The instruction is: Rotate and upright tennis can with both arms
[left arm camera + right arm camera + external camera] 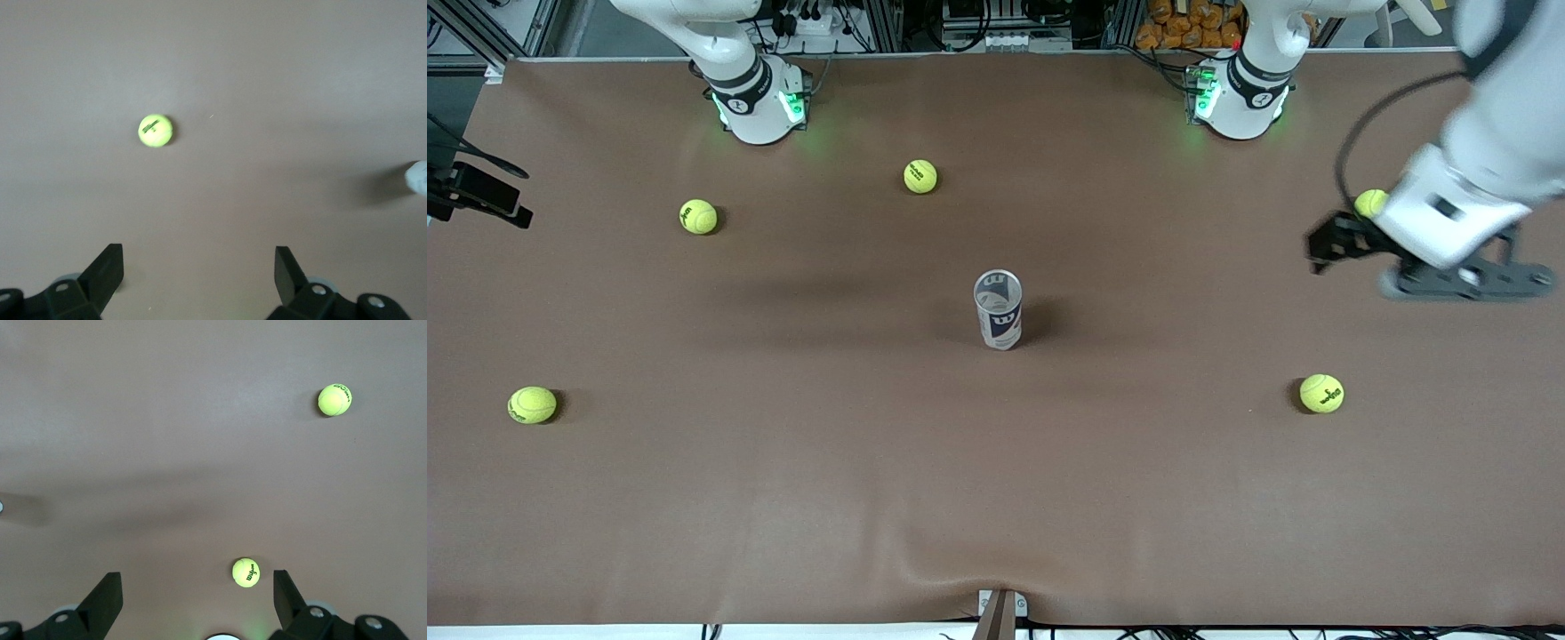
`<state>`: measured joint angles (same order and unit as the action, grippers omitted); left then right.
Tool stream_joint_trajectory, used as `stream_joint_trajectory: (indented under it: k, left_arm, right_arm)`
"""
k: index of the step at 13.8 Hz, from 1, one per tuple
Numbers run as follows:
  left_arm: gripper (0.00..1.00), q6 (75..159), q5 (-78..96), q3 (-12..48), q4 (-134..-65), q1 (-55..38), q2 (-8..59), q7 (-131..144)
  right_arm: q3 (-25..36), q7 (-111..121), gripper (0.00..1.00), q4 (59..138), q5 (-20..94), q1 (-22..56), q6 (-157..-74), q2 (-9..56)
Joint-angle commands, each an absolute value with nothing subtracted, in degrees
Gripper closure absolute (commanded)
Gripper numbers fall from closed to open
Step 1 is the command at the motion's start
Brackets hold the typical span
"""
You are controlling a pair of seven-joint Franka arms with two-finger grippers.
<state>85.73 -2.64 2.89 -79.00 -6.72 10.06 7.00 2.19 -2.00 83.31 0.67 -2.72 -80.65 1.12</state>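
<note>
I see the brown table (pixel 783 498) with the tennis can (pixel 998 309) standing upright at its middle, touched by neither arm. My left gripper (pixel 1325 242) hangs wide and empty over the left arm's end of the table. My right gripper (pixel 198 597) is also spread wide, empty, above a tennis ball (pixel 245 573). More balls lie scattered around.

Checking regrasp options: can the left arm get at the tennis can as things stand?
Probably yes. The tennis can stands upright alone mid-table, nothing beside it. The left gripper hangs open and empty over the left arm's end of the table, its path unobstructed.
</note>
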Motion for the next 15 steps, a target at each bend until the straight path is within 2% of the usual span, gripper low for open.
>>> stream_joint_trajectory:
  k: [1, 3, 6, 15]
  left_arm:
    - [0.0, 91.63, -1.14, 3.69, -91.36, -3.35, 1.35, 5.98]
    - [0.0, 95.7, -1.06, 3.78, -98.58, -1.68, -3.76, 6.5]
    - [0.0, 95.54, -1.05, 3.87, -99.84, -1.49, -6.14, 10.43]
    - [0.0, 89.83, -1.93, 3.78, -92.29, -1.58, -6.15, 4.83]
  right_arm:
    - [2.02, -1.93, 0.0, 82.09, 0.0, -3.51, -79.89, 1.49]
    - [1.93, -1.93, 0.0, 82.09, 0.09, -3.52, -79.89, 1.49]
    - [1.93, -1.93, 0.0, 82.09, 0.26, -3.43, -79.89, 1.49]
    - [1.93, -1.93, 0.0, 82.09, 0.18, -3.43, -79.89, 1.58]
